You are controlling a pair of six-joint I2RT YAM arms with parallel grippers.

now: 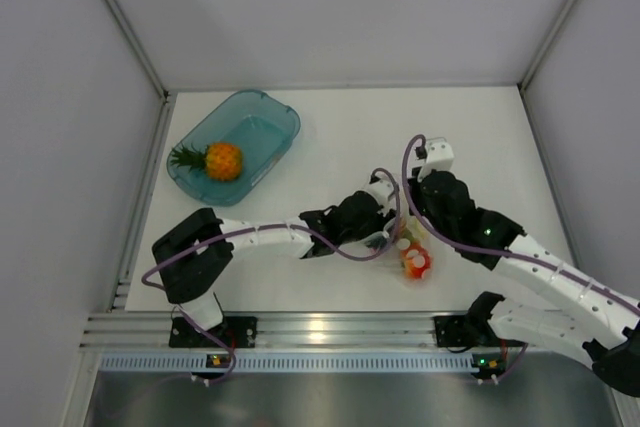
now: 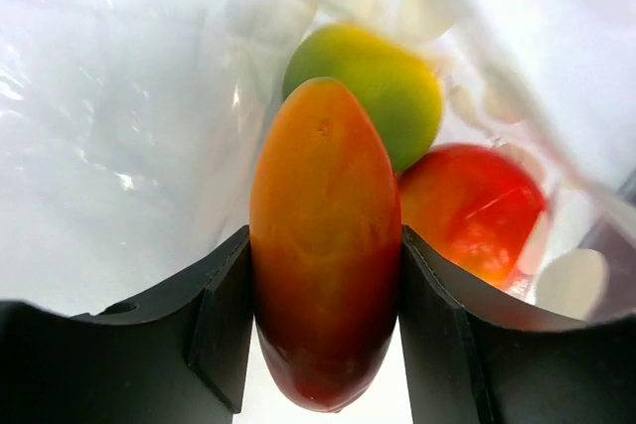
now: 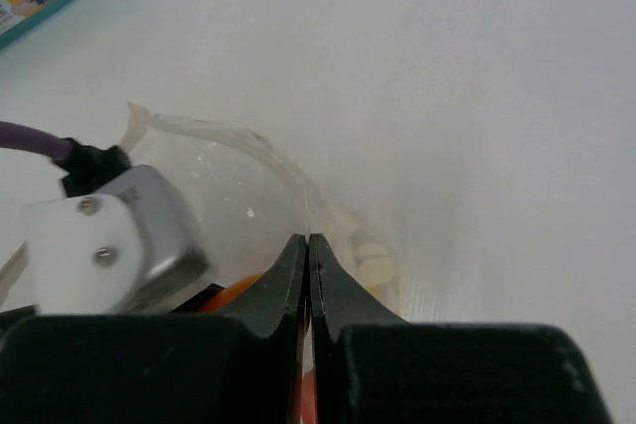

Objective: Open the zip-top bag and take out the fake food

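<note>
From above we see the zip-top bag (image 1: 408, 250) by the near edge of the counter (image 1: 350, 137), right of centre, and the pineapple (image 1: 222, 160) in the teal tray (image 1: 283, 115) at far left. In the left wrist view our left pincer (image 2: 326, 275) pinches a likely hard, slick orange-red fruit (image 2: 323, 176) across its middle inside the soft film. In the right wrist view the right pincer (image 3: 308, 245) is pressed together, seemingly on the bag's limp rim, over smooth white counter.

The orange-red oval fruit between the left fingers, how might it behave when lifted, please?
Probably slippery: the orange-red fruit is glossy and curved against the fingers. Likely stiff: no dent shows where gripped. Rounded, it may roll.
</note>
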